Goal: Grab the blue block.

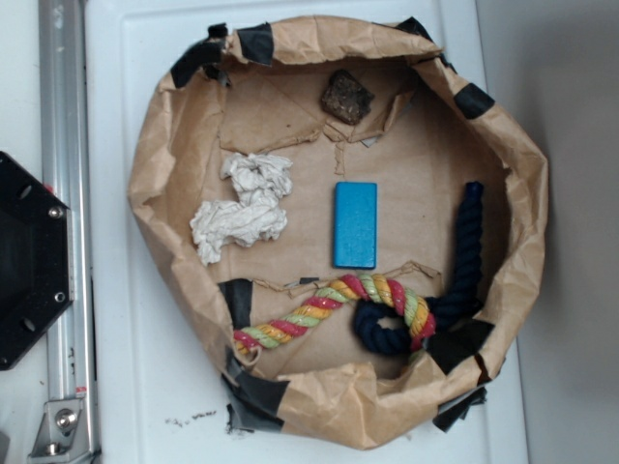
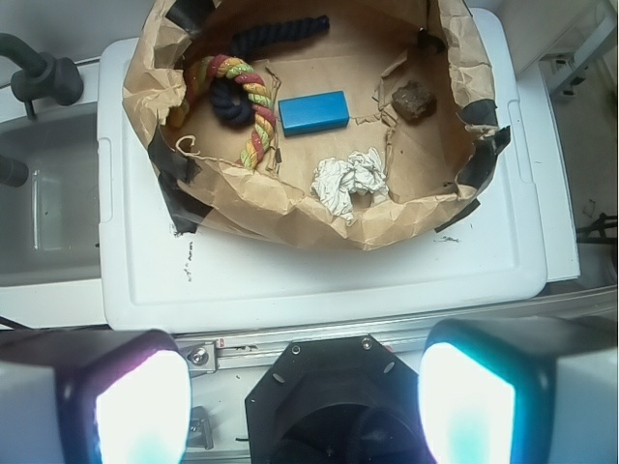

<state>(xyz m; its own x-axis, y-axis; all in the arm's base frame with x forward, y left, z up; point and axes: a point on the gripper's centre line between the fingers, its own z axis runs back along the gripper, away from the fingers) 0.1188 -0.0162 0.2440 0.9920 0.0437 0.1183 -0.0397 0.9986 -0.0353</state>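
Well, the blue block [image 1: 355,225] lies flat mid-floor of the paper nest [image 1: 150,164], apart from everything. Cloth [image 1: 245,206] sits on one side, ropes [image 1: 387,309] near one end, brown cube [image 1: 346,96] beyond the other. My pincer [image 2: 308,406] hangs wide open, empty, outside the nest.

Tool [image 2: 305,396] spread wide, high above, holding nothing.
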